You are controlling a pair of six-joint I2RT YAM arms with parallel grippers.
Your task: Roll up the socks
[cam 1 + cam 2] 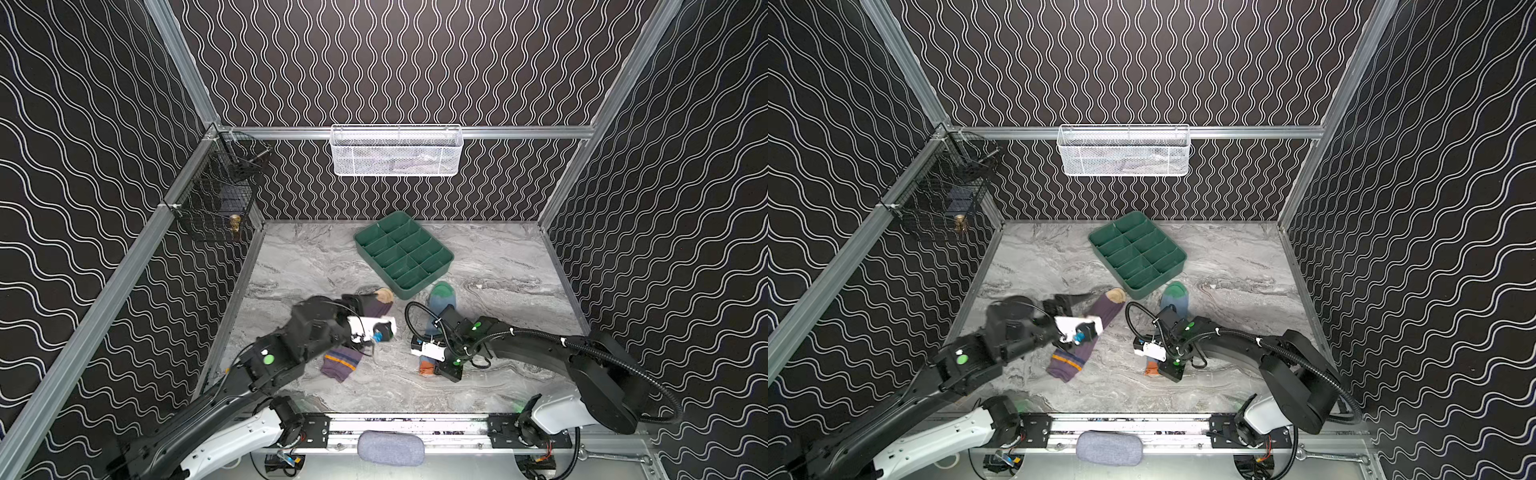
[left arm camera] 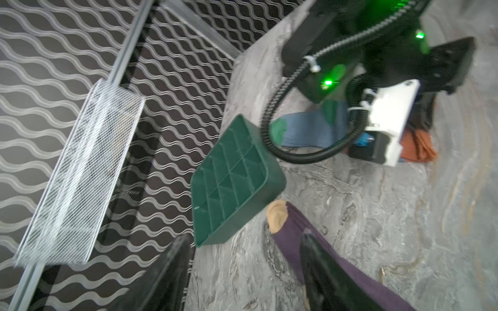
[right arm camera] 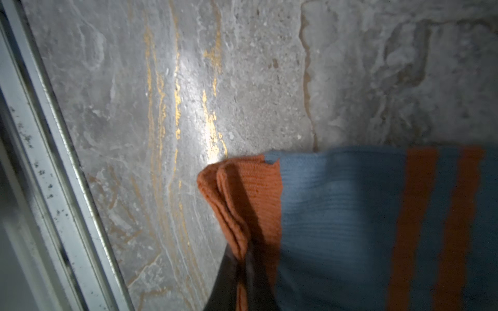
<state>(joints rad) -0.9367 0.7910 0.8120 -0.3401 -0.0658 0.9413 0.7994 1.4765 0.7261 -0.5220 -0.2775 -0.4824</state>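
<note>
The purple sock (image 1: pixel 341 362) lies stretched on the marble table, its tan toe (image 1: pixel 1116 295) toward the green tray and its striped cuff nearer the front. My left gripper (image 2: pixel 245 237) hovers open over the toe half. One finger (image 2: pixel 323 269) is above the purple fabric and table, tray and part of the sock show between the jaws. The light blue sock (image 1: pixel 441 296) lies to the right, green toe pointing back. My right gripper (image 3: pixel 244 269) is shut on its orange cuff (image 3: pixel 242 194), low at the table. In both top views the right wrist hides the middle of that sock.
A green divided tray (image 1: pixel 428 276) sits just behind both socks, close to the left gripper. A white mesh basket (image 1: pixel 395 149) hangs on the back wall and a black wire basket (image 1: pixel 216 195) on the left wall. A grey fabric pad (image 1: pixel 390 446) lies on the front rail.
</note>
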